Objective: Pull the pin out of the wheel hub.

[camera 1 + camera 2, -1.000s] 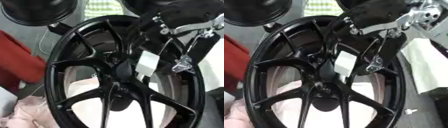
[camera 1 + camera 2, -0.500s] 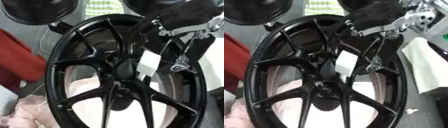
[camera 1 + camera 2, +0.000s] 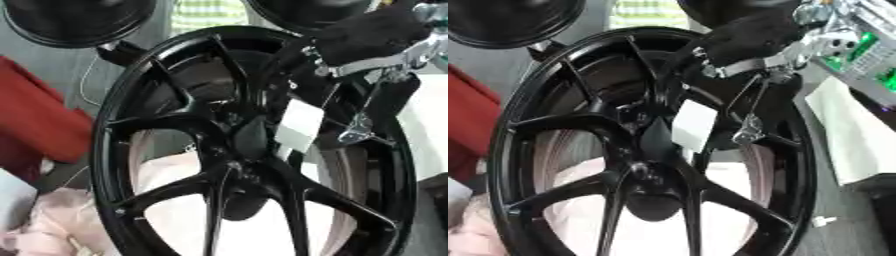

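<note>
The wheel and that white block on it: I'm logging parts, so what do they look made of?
The wheel looks like cast metal with a glossy black finish; its spokes catch highlights. The white block looks like matte foam, though plastic cannot be ruled out.

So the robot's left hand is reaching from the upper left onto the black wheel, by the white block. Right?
Not quite. The arm comes in from the upper right, so it is the right hand that reaches onto the black wheel by the white block, as the right eye view shows. No left hand shows in either view.
</note>
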`<state>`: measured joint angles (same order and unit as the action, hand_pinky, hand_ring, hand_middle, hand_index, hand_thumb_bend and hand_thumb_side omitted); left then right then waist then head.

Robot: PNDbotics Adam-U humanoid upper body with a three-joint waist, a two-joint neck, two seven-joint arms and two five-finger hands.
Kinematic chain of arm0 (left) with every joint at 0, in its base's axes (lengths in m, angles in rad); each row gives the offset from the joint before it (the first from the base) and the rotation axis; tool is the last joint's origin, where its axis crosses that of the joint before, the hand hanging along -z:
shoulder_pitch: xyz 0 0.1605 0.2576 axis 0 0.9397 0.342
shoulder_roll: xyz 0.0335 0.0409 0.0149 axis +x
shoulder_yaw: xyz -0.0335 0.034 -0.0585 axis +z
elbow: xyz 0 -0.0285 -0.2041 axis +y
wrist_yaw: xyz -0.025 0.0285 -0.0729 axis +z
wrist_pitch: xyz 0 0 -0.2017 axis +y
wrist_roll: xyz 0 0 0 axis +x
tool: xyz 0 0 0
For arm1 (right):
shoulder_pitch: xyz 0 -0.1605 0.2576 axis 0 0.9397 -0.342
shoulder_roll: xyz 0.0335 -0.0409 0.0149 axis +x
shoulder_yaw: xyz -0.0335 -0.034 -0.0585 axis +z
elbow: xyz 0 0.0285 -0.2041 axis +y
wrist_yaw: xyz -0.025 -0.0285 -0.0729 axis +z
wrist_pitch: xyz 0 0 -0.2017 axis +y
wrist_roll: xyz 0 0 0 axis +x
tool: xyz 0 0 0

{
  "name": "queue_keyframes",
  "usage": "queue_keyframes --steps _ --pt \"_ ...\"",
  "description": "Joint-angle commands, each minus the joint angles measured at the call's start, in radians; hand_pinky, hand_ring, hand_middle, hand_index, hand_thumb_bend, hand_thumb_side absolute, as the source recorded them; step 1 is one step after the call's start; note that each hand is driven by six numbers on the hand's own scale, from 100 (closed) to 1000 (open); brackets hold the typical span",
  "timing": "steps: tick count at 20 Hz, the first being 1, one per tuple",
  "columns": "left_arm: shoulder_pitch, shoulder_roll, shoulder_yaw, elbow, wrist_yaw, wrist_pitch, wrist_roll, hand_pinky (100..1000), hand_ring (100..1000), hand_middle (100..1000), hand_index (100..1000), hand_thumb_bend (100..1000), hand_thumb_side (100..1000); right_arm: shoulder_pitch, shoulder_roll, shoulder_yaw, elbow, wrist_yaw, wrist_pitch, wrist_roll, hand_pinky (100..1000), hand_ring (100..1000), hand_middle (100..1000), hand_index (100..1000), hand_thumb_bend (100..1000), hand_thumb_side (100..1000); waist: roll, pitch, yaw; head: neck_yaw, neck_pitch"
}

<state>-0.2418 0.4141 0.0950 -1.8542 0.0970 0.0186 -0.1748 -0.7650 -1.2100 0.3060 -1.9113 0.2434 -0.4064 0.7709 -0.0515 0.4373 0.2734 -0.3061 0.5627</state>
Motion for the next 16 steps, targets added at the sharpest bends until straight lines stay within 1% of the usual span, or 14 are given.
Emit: queue_keyframes --steps 1,6,11,16 --pt "-0.007 0.025 0.001 -0.018 0.0 0.0 -0.003 704 597 493 646 100 844 -0.014 -0.02 -0.004 0.01 0.006 -0.067 0.074 976 1000 889 843 432 337 -0.011 -0.005 0.002 -0.003 0.005" --pt "-0.006 0.025 0.001 -0.018 0.002 0.0 -0.004 704 597 493 646 100 845 -0.016 -0.016 0.0 0.023 0.015 -0.058 0.08 977 1000 887 840 451 340 -0.012 -0.004 0.003 -0.006 0.005" --pt "-0.005 0.025 0.001 -0.017 0.002 0.001 -0.004 704 597 493 646 100 847 -0.015 -0.013 0.002 0.037 0.024 -0.057 0.079 977 1000 881 832 434 339 -0.012 -0.003 0.003 -0.006 0.005" --pt "-0.004 0.024 0.001 -0.017 0.003 0.001 -0.005 704 596 493 646 100 849 -0.02 -0.007 0.006 0.047 0.022 -0.054 0.074 974 1000 860 814 391 335 -0.011 -0.003 0.003 -0.008 0.006"
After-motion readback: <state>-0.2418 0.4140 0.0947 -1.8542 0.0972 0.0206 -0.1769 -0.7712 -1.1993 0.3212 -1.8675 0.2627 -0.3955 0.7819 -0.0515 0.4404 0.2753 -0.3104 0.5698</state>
